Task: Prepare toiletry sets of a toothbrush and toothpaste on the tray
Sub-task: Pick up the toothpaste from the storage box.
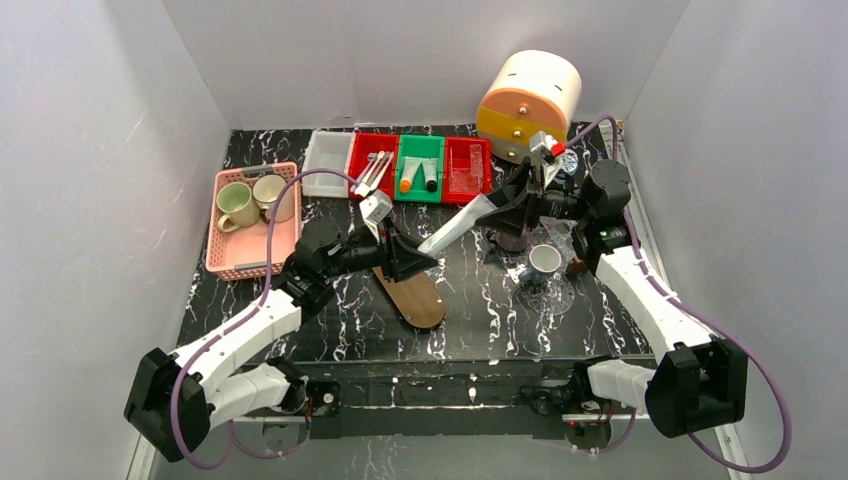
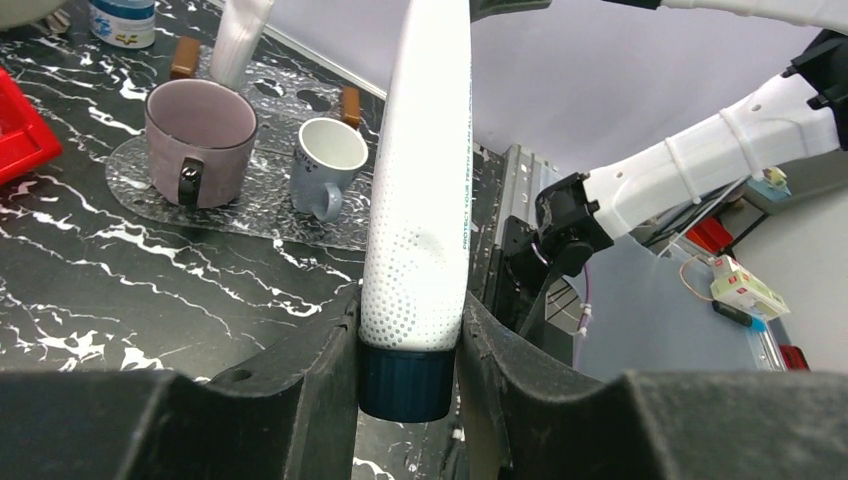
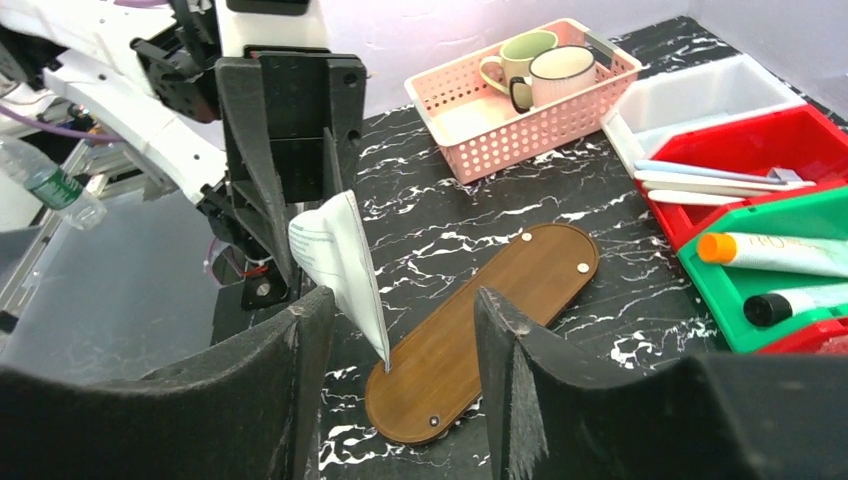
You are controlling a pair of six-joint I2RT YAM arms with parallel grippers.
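A soft white toothpaste tube (image 2: 420,200) with a ribbed dark blue cap and a flat crimped tail is clamped just above the cap by the left end effector (image 2: 408,330), whose jaws are partly closed against it. The tube is held in the air over the black, white-veined bench (image 1: 480,320), slanting up towards the right end effector (image 3: 400,300). That one is seen open, its fingers standing either side of the crimped tail without touching it. The two arms are stretched towards each other, end effectors facing. One oval wooden tray (image 3: 480,320) lies flat below. In a green plastic bin (image 3: 735,300) two more tubes are counted, one orange-capped (image 3: 770,252), one dark-capped (image 3: 800,300). In the red bin (image 3: 780,145) beside it, three slim pale toothbrushes (image 3: 700,180) can be made out.
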